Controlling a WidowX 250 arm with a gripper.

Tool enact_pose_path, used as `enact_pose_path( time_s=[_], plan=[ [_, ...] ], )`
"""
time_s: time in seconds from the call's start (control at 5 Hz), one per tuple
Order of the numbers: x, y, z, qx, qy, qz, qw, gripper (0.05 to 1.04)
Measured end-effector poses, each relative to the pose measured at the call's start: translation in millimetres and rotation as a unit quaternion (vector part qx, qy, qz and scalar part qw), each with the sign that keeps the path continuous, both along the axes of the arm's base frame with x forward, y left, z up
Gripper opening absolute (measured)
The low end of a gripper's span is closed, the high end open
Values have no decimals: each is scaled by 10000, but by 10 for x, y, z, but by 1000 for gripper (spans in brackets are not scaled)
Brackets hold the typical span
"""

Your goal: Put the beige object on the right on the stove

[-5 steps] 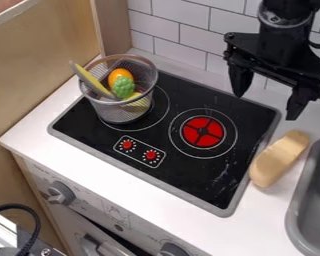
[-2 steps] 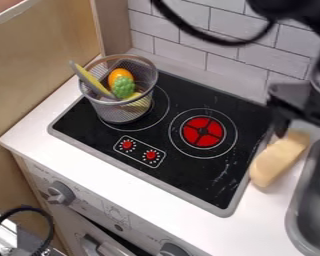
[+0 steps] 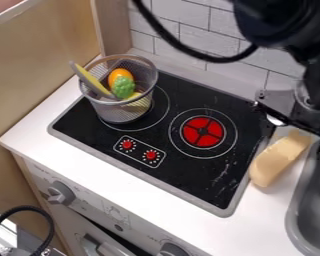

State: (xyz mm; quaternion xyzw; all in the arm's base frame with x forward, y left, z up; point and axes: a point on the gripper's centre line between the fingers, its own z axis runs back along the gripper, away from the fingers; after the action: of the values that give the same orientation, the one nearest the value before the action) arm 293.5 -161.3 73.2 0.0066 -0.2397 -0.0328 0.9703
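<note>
The beige object point(image 3: 277, 159), an oblong block with rounded ends, lies on the white counter between the stove's right edge and the sink. The black stove point(image 3: 189, 176) has a red burner point(image 3: 203, 132) at its right and another burner under a mesh basket. At the upper right, the black gripper point(image 3: 293, 127) hangs over the far end of the beige object, with one finger at the stove's right edge and the other over the sink's rim. The fingers stand wide apart with nothing held between them.
The wire mesh basket point(image 3: 120, 109) holding toy fruit stands on the stove's left burner. The grey sink point(image 3: 311, 210) borders the counter at the right. A tiled wall point(image 3: 183, 30) rises behind the stove, and a wooden panel point(image 3: 36, 75) stands at the left.
The gripper has come down from the upper right to the far end of the beige object, turning on the way. The beige object, basket and stove have stayed in place.
</note>
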Motion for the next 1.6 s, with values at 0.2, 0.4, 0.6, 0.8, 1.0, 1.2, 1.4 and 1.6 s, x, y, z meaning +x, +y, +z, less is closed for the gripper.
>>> enact_pose_path(
  time_s=[0.2, 0.4, 0.6, 0.8, 1.0, 1.2, 1.4, 1.6],
  plan=[
    [-14, 111, -101, 283, -198, -413, 9985, 999],
    [-37, 204, -94, 479, -338, -554, 9967, 999],
    [-58, 270, -159, 547, -382, -632, 9958, 999],
    [-58, 285, -186, 525, -538, -647, 9951, 998],
    [-27, 286, -250, 462, -538, -571, 9958, 999],
    [40, 225, -201, 41, -289, -354, 9989, 999],
    [49, 223, -230, -41, -210, -316, 9993, 999],
    [44, 223, -257, -39, -170, -263, 9995, 999]
  ],
)
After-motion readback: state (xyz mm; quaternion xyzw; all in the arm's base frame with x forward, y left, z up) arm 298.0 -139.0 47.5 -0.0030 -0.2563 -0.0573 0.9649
